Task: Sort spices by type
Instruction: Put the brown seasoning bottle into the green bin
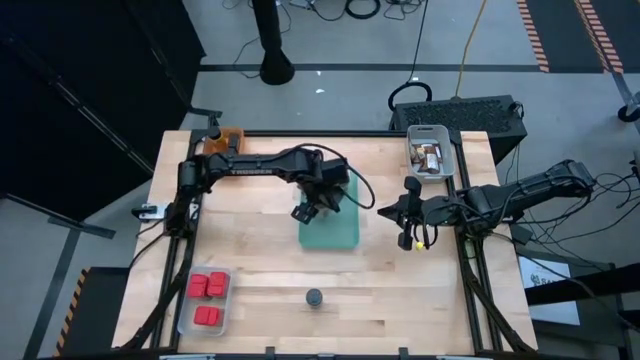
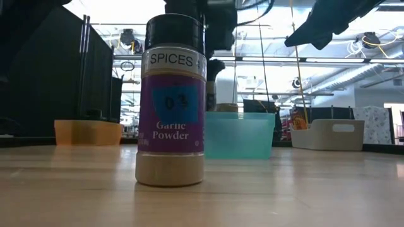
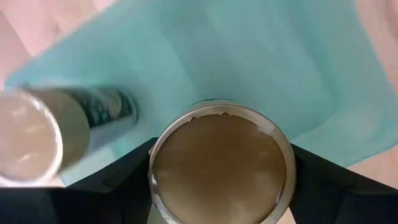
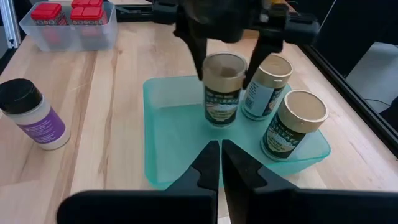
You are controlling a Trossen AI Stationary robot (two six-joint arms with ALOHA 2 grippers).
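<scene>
A teal tray (image 1: 335, 238) lies mid-table. My left gripper (image 4: 227, 71) reaches down over it from above, shut on a tan round jar with a cream top (image 4: 222, 93). Two more such jars (image 4: 266, 87) (image 4: 295, 124) stand upright on the tray floor beside it. A black-capped garlic powder jar (image 2: 170, 101) stands on its base near the table's front edge. Red square boxes (image 1: 207, 300) lie in a clear tray at front left. My right gripper (image 1: 410, 215) hovers shut to the right of the teal tray, holding nothing. My left gripper pinches the jar between its two fingers (image 4: 196, 53) by opposite sides of the upper wall (image 4: 211, 78), just under the cream top. The fingers point steeply down from above. The jar hangs upright, raised above the tray floor.
A pale bin (image 1: 445, 140) with brown packets sits at the far right, an orange bin (image 1: 232, 135) at the far left corner. Bare wood lies between the teal tray and the garlic powder jar (image 1: 314, 297).
</scene>
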